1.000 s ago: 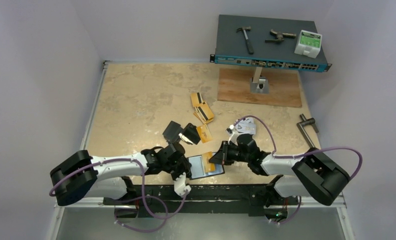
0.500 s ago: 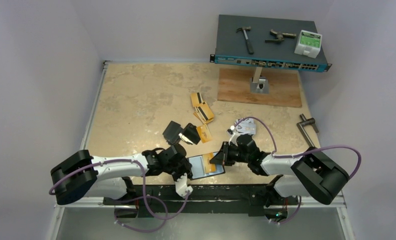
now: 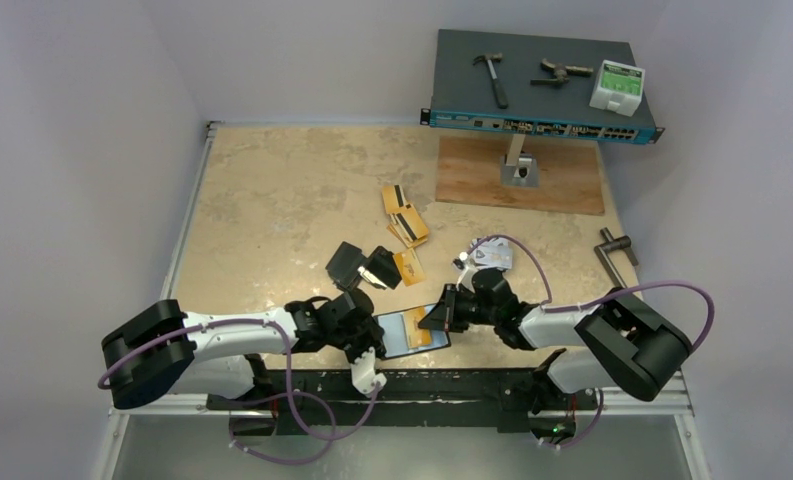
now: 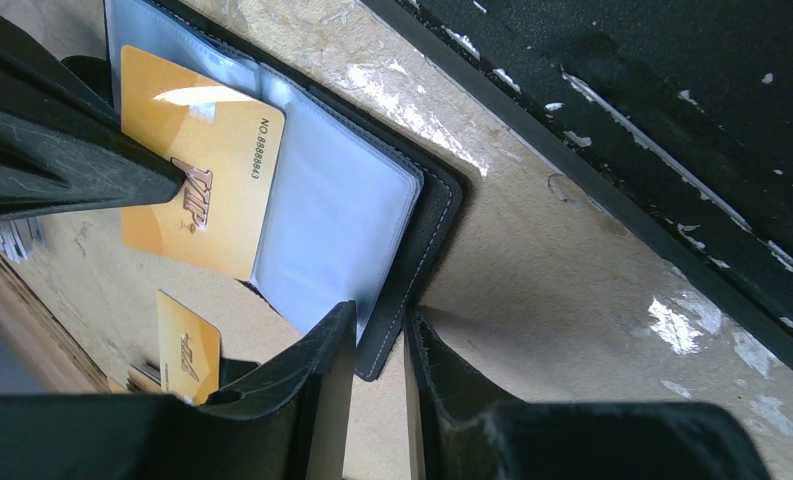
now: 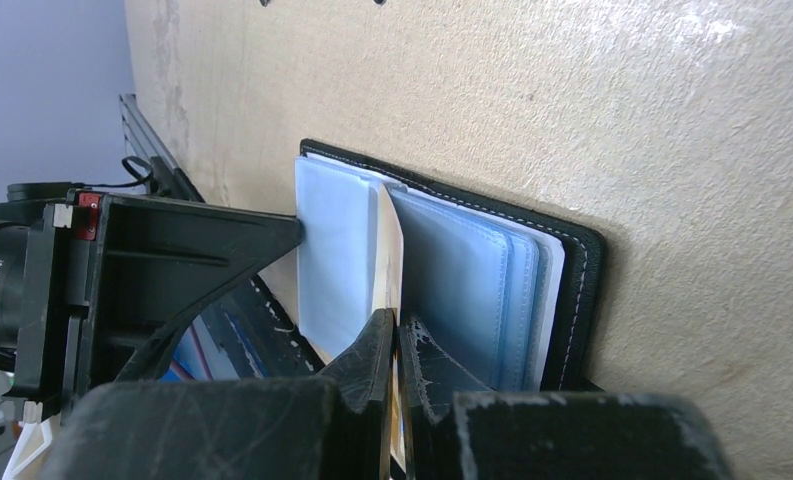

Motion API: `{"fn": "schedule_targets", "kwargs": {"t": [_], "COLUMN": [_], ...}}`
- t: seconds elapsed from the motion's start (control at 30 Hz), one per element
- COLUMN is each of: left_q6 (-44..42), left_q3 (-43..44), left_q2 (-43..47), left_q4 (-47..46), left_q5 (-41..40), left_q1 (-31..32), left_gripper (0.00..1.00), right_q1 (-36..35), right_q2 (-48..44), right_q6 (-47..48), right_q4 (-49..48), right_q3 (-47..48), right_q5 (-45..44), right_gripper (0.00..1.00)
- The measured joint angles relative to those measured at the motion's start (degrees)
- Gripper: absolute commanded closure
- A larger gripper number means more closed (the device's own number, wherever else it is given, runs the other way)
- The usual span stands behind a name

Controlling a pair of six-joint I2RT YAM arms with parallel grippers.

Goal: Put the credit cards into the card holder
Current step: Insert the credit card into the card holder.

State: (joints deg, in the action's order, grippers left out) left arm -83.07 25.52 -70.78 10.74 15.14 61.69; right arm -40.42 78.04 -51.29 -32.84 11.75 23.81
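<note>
Broadly, the tan bench (image 3: 272, 200) filled the overhead view. A dark rack unit (image 3: 572, 95) sat at its far right corner, and a wooden board (image 3: 562, 185) lay flat just in front of it. Both arms reached inward along the near edge and met close to the middle.

The card holder (image 3: 397, 335) lay open on the bench between them, near the front rail, with its clear sleeves facing up and its black cover underneath. The left claw (image 4: 377, 330) was almost fully closed, with only a narrow slit between its fingers. It pinched the stitched black edge of the holder (image 4: 352, 200) at one corner. The right claw (image 5: 392, 325) was closed even more tightly on an orange card (image 4: 197, 180). Its wrist camera showed that card edge-on as a thin pale line between the fingertips. The card stood among the sleeves of the holder (image 5: 472, 280), part of it under a clear sleeve and part still showing outside.

Farther up the bench, well apart from the holder, loose cards (image 3: 404, 222) lay in a small overlapping heap, orange-yellow with black stripes. One more orange card lay just short of that heap.
</note>
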Motion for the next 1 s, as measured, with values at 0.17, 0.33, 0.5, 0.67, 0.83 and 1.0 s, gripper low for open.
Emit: {"fn": "schedule_targets", "kwargs": {"t": [0.17, 0.33, 0.5, 0.67, 0.83, 1.0], "left_q6": [0.0, 0.0, 0.0, 0.0, 0.0, 0.0], "left_q3": [0.0, 0.0, 0.0, 0.0, 0.1, 0.2], "left_q2": [0.0, 0.0, 0.0, -0.1, -0.2, -0.2], "left_q4": [0.0, 0.0, 0.0, 0.1, 0.2, 0.3], "left_q5": [-0.3, -0.4, -0.4, -0.5, -0.6, -0.6], "left_q1": [0.2, 0.2, 0.2, 0.3, 0.3, 0.4], "left_gripper": [0.77, 0.78, 0.79, 0.8, 0.8, 0.81], "right_q1": [-0.3, -1.4, -1.9, -1.9, -1.9, -2.1], "right_q2": [0.1, 0.0, 0.0, 0.0, 2.1, 6.0], "right_q6": [-0.6, -0.8, -0.8, -0.8, -1.0, -0.9], "right_q4": [0.0, 0.0, 0.0, -0.1, -2.0, -4.3], "right_q3": [0.0, 0.0, 0.0, 0.0, 0.0, 1.7], "right_q5": [0.1, 0.1, -0.2, -0.3, -0.1, 1.6], "right_gripper": [1.0, 1.0, 1.0, 1.0, 1.0, 1.0]}}
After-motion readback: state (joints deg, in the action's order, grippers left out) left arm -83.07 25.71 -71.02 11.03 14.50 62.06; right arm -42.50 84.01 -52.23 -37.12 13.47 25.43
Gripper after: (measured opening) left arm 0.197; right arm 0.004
